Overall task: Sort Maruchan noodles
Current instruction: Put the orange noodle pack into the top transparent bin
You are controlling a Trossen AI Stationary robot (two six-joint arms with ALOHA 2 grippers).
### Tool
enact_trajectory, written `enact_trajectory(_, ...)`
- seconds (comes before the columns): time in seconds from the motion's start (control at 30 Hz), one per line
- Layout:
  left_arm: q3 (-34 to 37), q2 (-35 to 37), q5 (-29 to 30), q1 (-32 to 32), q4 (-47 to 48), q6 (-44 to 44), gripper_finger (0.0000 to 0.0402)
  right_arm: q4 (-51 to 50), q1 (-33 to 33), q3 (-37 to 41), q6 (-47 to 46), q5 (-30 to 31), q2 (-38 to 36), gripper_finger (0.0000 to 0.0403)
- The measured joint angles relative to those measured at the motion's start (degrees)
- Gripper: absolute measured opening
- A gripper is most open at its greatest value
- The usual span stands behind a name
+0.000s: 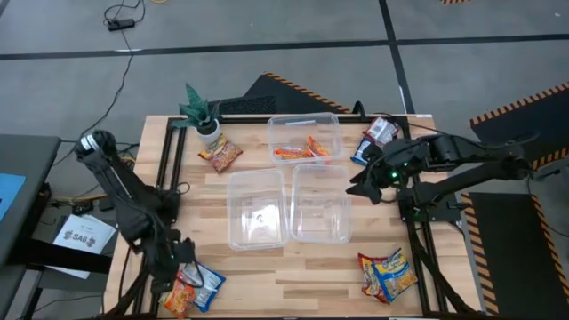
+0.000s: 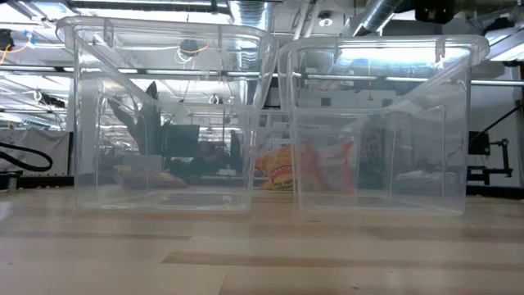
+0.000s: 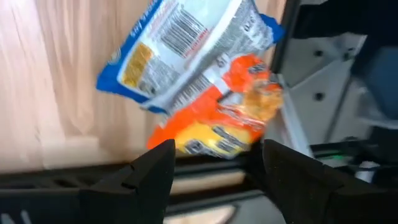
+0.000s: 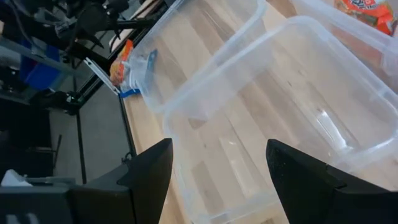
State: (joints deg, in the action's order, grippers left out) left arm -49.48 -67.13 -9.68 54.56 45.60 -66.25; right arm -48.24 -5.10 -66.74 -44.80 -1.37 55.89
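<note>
My left gripper point(image 1: 176, 265) point(image 3: 214, 163) is open at the table's near left corner. Its fingers stand just short of an orange noodle packet, with a blue-and-white one beyond it. My right gripper point(image 1: 362, 187) point(image 4: 217, 163) is open above the right side of the right near clear bin point(image 1: 320, 204) point(image 4: 292, 106). Orange packets point(image 1: 302, 149) lie in the far bin point(image 1: 305, 124). More packets lie flat beside the plant point(image 1: 220, 156), at the far right point(image 1: 378, 135) and at the near right point(image 1: 387, 272).
The left near clear bin point(image 1: 256, 209) point(image 2: 164, 115) stands beside the right one point(image 2: 381, 123), with the far bin behind them. A small potted plant point(image 1: 203, 114) stands at the far left. Black frame rails point(image 1: 169, 160) run along both table sides. Bare wood lies along the near edge between the packet piles.
</note>
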Motion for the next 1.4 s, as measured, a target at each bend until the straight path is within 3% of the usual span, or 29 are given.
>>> enact_trajectory(0.23,0.18,-5.33,5.64,3.26,-0.12,9.19,0.0228,-0.89,0.0,-0.01,-1.88,0.0,1.74,0.0281)
enact_trajectory(0.47,0.18,-12.25,4.92,4.65,-0.12,13.31,0.0228,-1.06,0.0,-0.05,-3.39,-0.02,2.95,0.0281)
enact_trajectory(0.67,0.2,-16.37,0.84,4.68,-3.42,14.01,0.0221,-1.36,0.0,0.0,-3.82,-0.07,3.0,0.0281)
enact_trajectory(0.8,0.2,-16.48,0.34,4.31,-5.52,12.52,0.0166,-1.43,0.0,0.0,-3.82,-0.06,3.02,0.0281)
enact_trajectory(0.93,0.2,-16.47,-2.42,3.55,-5.42,10.79,0.0036,-1.43,0.0,0.0,-3.8,-0.07,3.02,0.0281)
enact_trajectory(0.97,0.2,-16.29,-3.93,3.2,-5.52,10.02,0.002,-1.43,0.0,0.0,-3.8,-0.08,3.02,0.0281)
enact_trajectory(1.1,0.2,-12.21,-8.47,2.96,-5.65,7.64,0.0003,-1.43,0.0,0.0,-3.8,-0.09,3.02,0.0281)
enact_trajectory(1.4,0.2,9.3,-6.09,0.89,-1.38,-6.15,0.0,-1.43,0.0,0.0,-3.34,-0.11,3.02,0.0281)
